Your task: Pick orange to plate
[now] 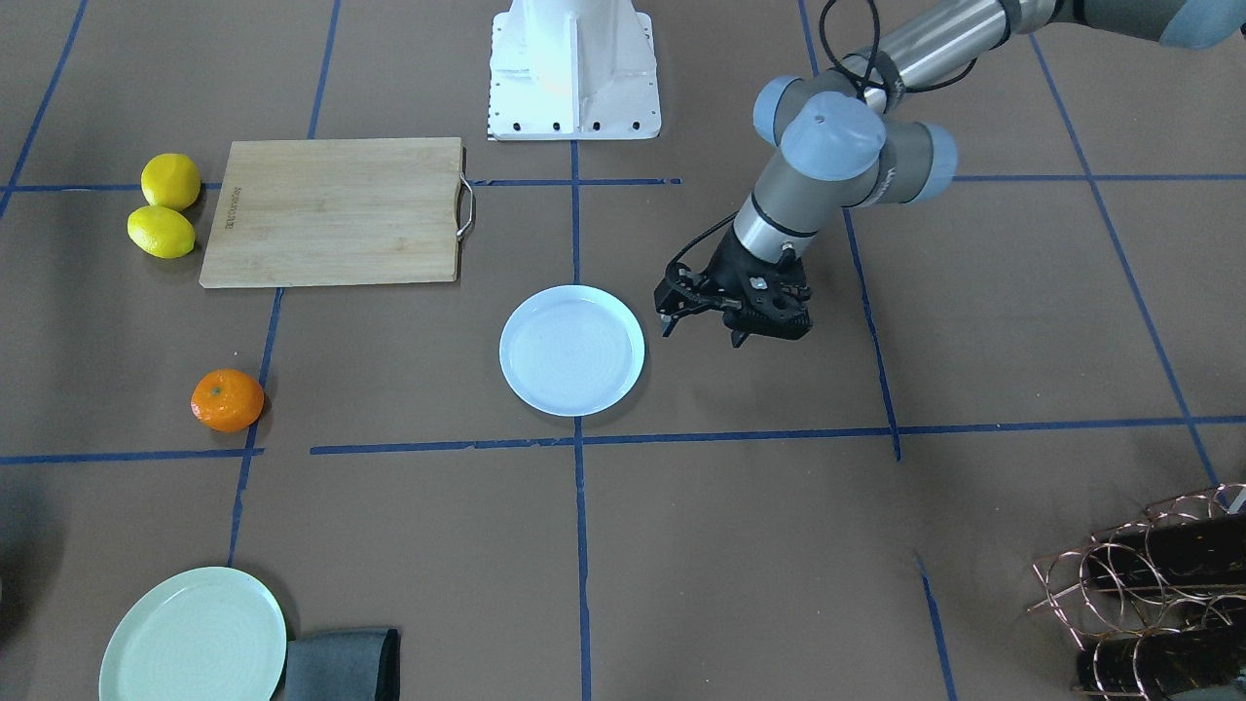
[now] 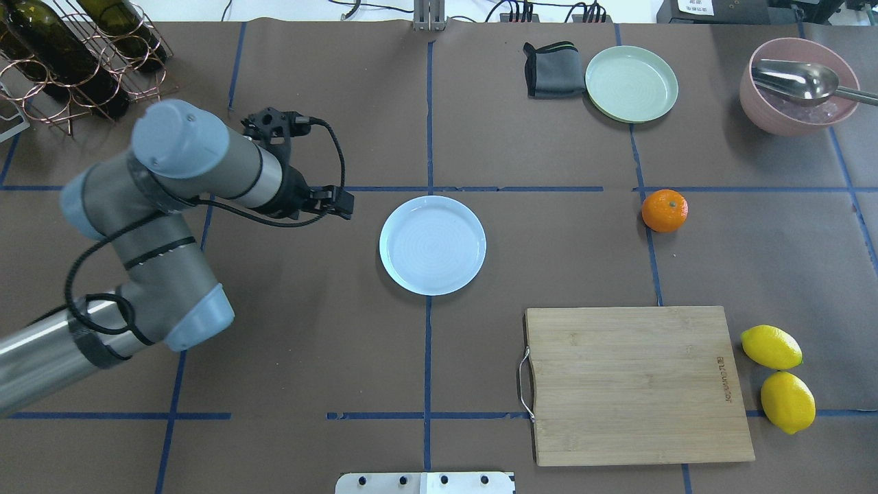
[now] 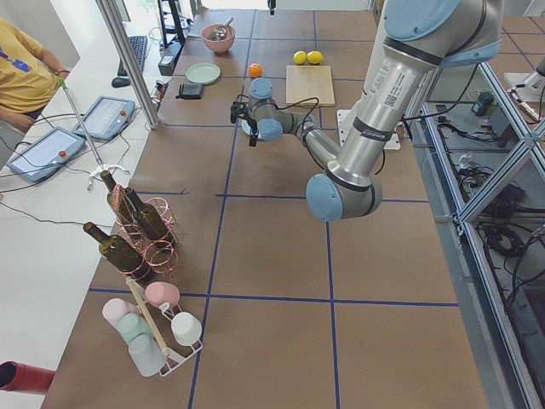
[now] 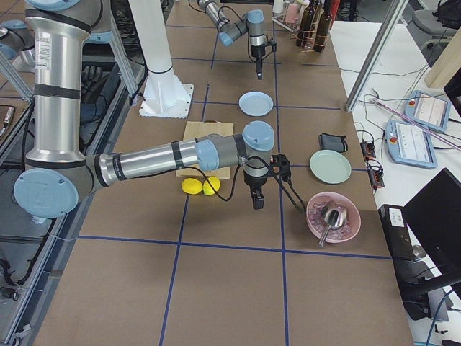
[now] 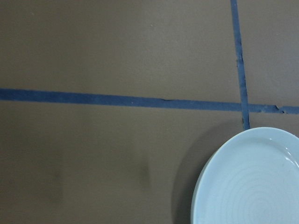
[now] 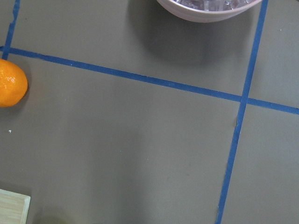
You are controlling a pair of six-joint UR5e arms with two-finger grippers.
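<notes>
The orange point(image 1: 227, 400) lies alone on the brown table, also visible in the overhead view point(image 2: 664, 210) and at the left edge of the right wrist view point(image 6: 10, 83). The pale bluish-white plate point(image 2: 432, 245) sits bare at the table's middle, and its rim shows in the left wrist view point(image 5: 252, 186). My left gripper point(image 1: 703, 331) hangs beside the plate, fingers down, open and holding nothing. My right gripper point(image 4: 257, 203) shows only from the side, hovering between the lemons and the pink bowl. I cannot tell whether it is open or shut.
A wooden cutting board point(image 2: 638, 384) lies near the robot, with two lemons point(image 2: 771, 346) beside it. A mint-green plate point(image 2: 631, 84), a grey cloth point(image 2: 552, 68) and a pink bowl with a ladle point(image 2: 796, 86) stand at the far side. A wine rack point(image 2: 75, 55) fills the far left corner.
</notes>
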